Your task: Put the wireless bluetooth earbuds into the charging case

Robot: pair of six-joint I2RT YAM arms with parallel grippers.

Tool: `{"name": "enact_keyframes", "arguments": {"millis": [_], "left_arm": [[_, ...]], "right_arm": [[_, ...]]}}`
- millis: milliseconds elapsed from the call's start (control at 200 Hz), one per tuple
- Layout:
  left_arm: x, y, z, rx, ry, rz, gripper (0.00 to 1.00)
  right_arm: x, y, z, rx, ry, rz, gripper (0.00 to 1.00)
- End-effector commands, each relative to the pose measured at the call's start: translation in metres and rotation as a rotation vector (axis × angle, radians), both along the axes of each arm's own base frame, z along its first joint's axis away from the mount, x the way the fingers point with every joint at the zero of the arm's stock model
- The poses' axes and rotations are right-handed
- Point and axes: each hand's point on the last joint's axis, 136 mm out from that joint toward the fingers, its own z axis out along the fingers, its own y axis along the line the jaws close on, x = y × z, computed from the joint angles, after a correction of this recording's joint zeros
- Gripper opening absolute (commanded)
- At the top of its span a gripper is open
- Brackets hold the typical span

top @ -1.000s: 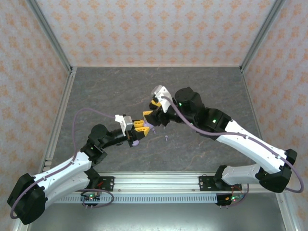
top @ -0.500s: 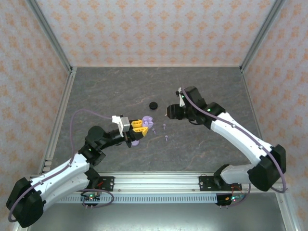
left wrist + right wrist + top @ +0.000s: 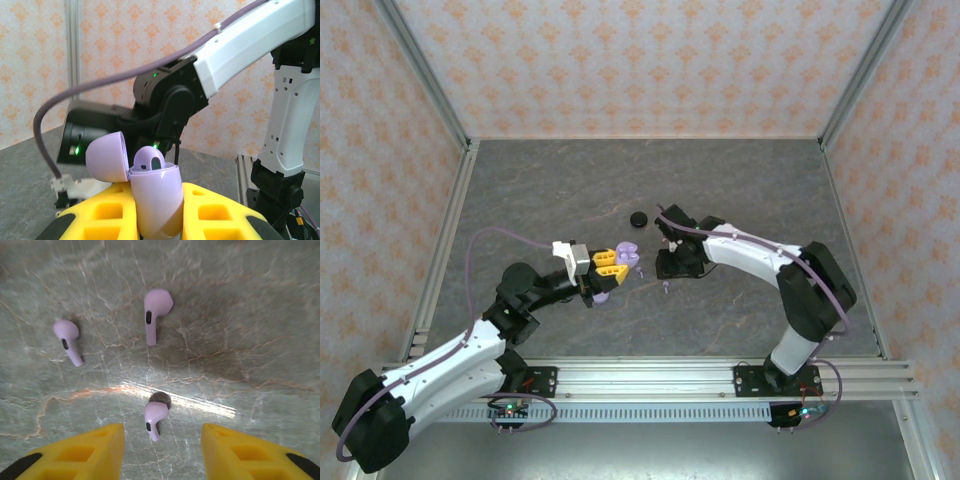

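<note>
Hovering low over the counter [image 3: 250, 315], the right gripper [image 3: 161, 430] has its yellow jaws spread, and a pale lavender earbud [image 3: 156, 416] lies right between them, touched by neither. Two more lavender buds rest farther out, one with its stem pointing back toward the jaws [image 3: 156, 307] and another off to the side [image 3: 67, 335], well apart from each other.

Over on the other side, the left gripper [image 3: 605, 262] has its jaws pressed onto the lavender charging case [image 3: 156, 200], holding it up off the counter with the lid [image 3: 106, 156] hinged open. And look at that: one bud [image 3: 150, 161] is seated in the case, its head poking above the rim. Whether a second socket beside it is free, I cannot tell from this angle.

So the job reads as partly done: one bud in, three loose on the counter, none in the right jaws yet. Next up, by my reckoning, is a pinch on that nearest bud. It's tiny and smooth, so it could easily skid away. A small black disc [image 3: 638, 218] sits apart, beyond the action.
</note>
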Motion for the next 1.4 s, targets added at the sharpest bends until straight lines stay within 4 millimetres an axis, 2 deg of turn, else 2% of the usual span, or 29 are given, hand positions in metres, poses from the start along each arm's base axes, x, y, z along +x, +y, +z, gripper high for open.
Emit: {"name": "enact_keyframes", "arguments": {"millis": [0, 200, 395, 691, 881, 1036, 1151, 1301, 1391], "left_arm": [[-0.004, 0.002, 0.023, -0.031, -0.081, 0.004, 0.0], [-0.005, 0.002, 0.022, -0.031, -0.081, 0.004, 0.0], [-0.006, 0.004, 0.021, -0.03, -0.081, 0.011, 0.0], [-0.005, 0.004, 0.021, -0.029, -0.078, 0.014, 0.0], [-0.005, 0.004, 0.021, -0.03, -0.079, 0.016, 0.0], [-0.005, 0.005, 0.021, -0.03, -0.077, 0.02, 0.0], [-0.004, 0.005, 0.023, -0.035, -0.08, 0.022, 0.0], [-0.004, 0.006, 0.026, -0.044, -0.086, 0.027, 0.0], [-0.003, 0.006, 0.028, -0.05, -0.091, 0.028, 0.0]], "right_arm": [[-0.002, 0.007, -0.009, -0.01, 0.026, -0.011, 0.43], [-0.003, 0.014, -0.023, -0.019, 0.052, 0.001, 0.38], [0.0, 0.016, -0.028, -0.026, 0.051, 0.001, 0.36], [-0.006, 0.019, -0.04, -0.032, 0.089, 0.015, 0.29], [-0.008, 0.023, -0.036, -0.007, 0.092, 0.02, 0.23], [-0.004, 0.02, -0.021, -0.003, 0.045, 0.014, 0.22], [0.001, 0.019, 0.0, 0.02, -0.018, 0.008, 0.22], [0.011, 0.018, 0.043, 0.089, -0.151, -0.003, 0.21], [0.016, 0.015, 0.079, 0.146, -0.252, -0.024, 0.2]]}}
